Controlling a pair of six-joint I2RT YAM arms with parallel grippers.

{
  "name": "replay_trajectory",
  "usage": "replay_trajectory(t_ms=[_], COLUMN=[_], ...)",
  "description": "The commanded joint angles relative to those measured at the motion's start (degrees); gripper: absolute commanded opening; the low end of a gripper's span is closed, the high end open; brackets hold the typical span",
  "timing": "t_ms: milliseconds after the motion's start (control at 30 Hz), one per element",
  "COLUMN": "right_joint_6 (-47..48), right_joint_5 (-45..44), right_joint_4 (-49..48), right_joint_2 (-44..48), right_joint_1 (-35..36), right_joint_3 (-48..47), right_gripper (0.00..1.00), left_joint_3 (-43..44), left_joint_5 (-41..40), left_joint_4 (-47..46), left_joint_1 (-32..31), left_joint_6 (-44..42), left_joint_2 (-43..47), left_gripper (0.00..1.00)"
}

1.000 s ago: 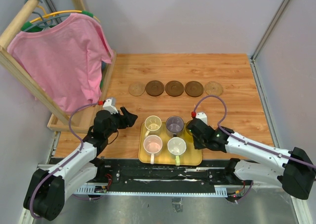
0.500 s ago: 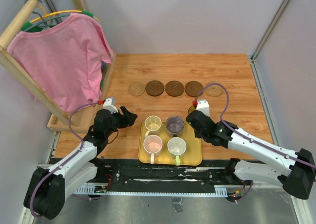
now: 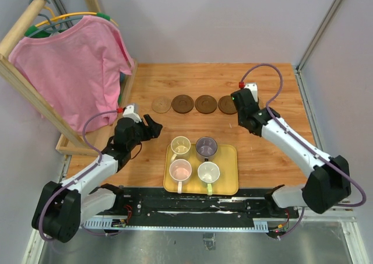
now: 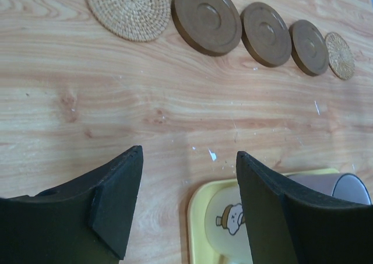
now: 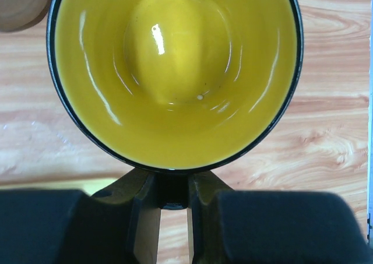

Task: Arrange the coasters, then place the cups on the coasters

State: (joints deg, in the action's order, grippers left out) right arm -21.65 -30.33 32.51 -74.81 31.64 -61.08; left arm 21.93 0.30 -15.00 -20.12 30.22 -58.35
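We log right pincer gripping amber cup by handle, just beside dark coaster; tan end coaster judged directly below; left pincer open, empty.

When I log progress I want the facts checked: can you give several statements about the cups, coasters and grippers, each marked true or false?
1. Four cups stand on the yellow tray. True.
2. The right gripper is empty. False: it is shut on the handle of the amber yellow cup.
3. The left gripper is open, holding nothing. True.
4. One cup stands on a coaster. False: all five coasters are bare.
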Motion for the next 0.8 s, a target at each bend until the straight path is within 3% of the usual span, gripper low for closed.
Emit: replay_trajectory(t_ms=[0,200,433,767], right_joint_6=[6.11,7.96,9.75,10.01], right_joint_5=[2.85,9.38,14.05,19.02], right_joint_4=[-6.85,-11.22,-15.85,-17.65], right_joint_2=[-3.62,-10.31,-18.19,-26.88], right_joint_1=[-7.76,-16.45,-21.86,-24.75], right_joint_3=[-5.15,-7.71,-10.51,-15.22], right_gripper=[0.01,0.01,0.01,0.01], left_joint_3=[3.68,9.02,16.33,18.88], left_joint_5=[-3.99,-2.33,-2.49,-3.04], left_joint_4=[-3.5,-6.36,-7.93,-7.39], left_joint_1=[-0.06,4.36,5.44,5.49], left_joint_6=[-1.11,-1.08,-3.01,-4.79], left_joint_2=[-2.95,-11.45,-20.83,-23.68], left_gripper=[0.69,0.67,0.64,0.64])
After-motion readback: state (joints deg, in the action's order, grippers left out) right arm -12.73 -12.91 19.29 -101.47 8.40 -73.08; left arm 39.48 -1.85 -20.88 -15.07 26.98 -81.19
